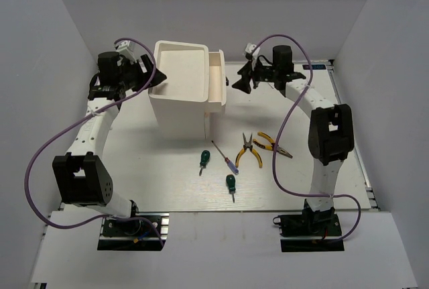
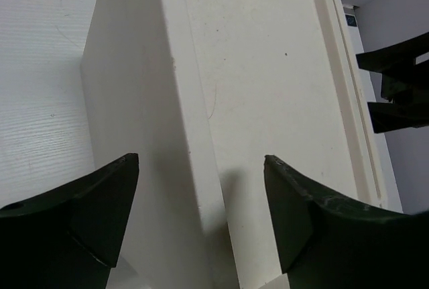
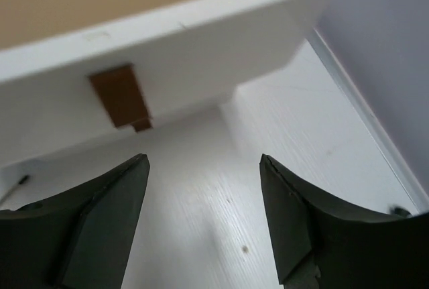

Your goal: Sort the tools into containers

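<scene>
White table (image 1: 144, 168) w/ plain pale walls (image 1: 221, 1) on 3 sides; soft even light, faint shadows.

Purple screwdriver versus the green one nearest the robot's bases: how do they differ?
The purple screwdriver is long and thin; the green screwdriver is short and stubby. The purple one's tip points toward the cabinet, the green one's away from it. Both lie on the table.
</scene>
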Robot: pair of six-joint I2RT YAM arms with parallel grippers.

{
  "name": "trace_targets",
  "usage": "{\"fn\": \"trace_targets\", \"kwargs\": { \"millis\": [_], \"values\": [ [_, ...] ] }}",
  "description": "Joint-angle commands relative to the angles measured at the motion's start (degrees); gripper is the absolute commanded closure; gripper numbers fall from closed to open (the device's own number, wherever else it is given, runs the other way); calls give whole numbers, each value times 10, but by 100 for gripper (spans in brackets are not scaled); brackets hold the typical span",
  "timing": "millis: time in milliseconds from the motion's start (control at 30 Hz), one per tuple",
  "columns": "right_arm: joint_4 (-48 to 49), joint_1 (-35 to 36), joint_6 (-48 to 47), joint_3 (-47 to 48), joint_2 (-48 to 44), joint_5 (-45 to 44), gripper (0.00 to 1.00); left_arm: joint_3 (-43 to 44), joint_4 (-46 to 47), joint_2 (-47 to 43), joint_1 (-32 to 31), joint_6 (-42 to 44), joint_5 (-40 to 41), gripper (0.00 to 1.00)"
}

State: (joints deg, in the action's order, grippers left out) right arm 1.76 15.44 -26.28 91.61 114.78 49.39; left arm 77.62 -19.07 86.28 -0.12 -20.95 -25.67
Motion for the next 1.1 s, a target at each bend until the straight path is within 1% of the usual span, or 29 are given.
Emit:
{"fn": "trace_targets", "kwargs": {
  "millis": [0, 67, 133, 167, 200, 233, 267, 300, 333, 400, 467, 500, 533, 567, 600, 667, 833, 933, 1033, 1067],
  "values": [
    [-37, -11, -11, 36, -5, -124, 27, 23, 9, -2, -2, 3, -14, 14],
    [-58, -11, -11, 70, 11, -244, 27, 23, 9, -2, -2, 3, -14, 13],
    [-93, -15, -17, 109, 54, -307, 25, 28, 9, -2, -2, 3, -19, 8],
    [-111, -16, -21, 156, 68, -323, 25, 33, 9, -2, -2, 3, -19, 7],
    [-166, -16, -31, 209, 123, -363, 25, 40, 14, -2, -2, 3, -24, 4],
    [-184, -18, -34, 265, 141, -373, 24, 45, 14, -2, -2, 3, -25, 4],
    [-201, -17, -37, 292, 158, -400, 24, 52, 4, -2, -2, 3, -25, 2],
    [-229, -18, -40, 336, 211, -406, 24, 69, -2, -2, -2, 10, -11, 1],
    [-237, -18, -41, 371, 225, -412, 24, 79, -17, -11, -2, 21, -4, 1],
    [-241, -17, -41, 394, 261, -436, 25, 114, -42, -20, -2, 37, 35, 1],
    [-233, -18, -42, 387, 272, -450, 27, 135, -81, -43, -2, 63, 70, 1],
    [-226, -18, -40, 372, 273, -468, 29, 143, -93, -52, -2, 71, 103, 1],
    [-208, -21, -26, 357, 275, -478, 33, 148, -102, -65, -2, 76, 118, 1],
    [-194, -23, -21, 349, 277, -490, 34, 148, -112, -77, -2, 83, 129, 1],
    [-192, -30, -16, 345, 277, -509, 34, 137, -113, -103, -2, 83, 142, 2],
    [-175, -37, 3, 345, 287, -516, 36, 114, -125, -125, -2, 88, 148, 5],
    [-157, -47, 16, 349, 308, -500, 37, 60, -137, -168, -2, 82, 148, 5],
    [-156, -55, 31, 348, 322, -468, 38, 38, -137, -184, -2, 69, 148, 6],
    [-163, -60, 45, 349, 335, -449, 40, 38, -148, -184, -2, 64, 135, 6],
    [-164, -60, 52, 349, 340, -419, 40, 38, -149, -184, -2, 64, 129, 7]
  ]
}}
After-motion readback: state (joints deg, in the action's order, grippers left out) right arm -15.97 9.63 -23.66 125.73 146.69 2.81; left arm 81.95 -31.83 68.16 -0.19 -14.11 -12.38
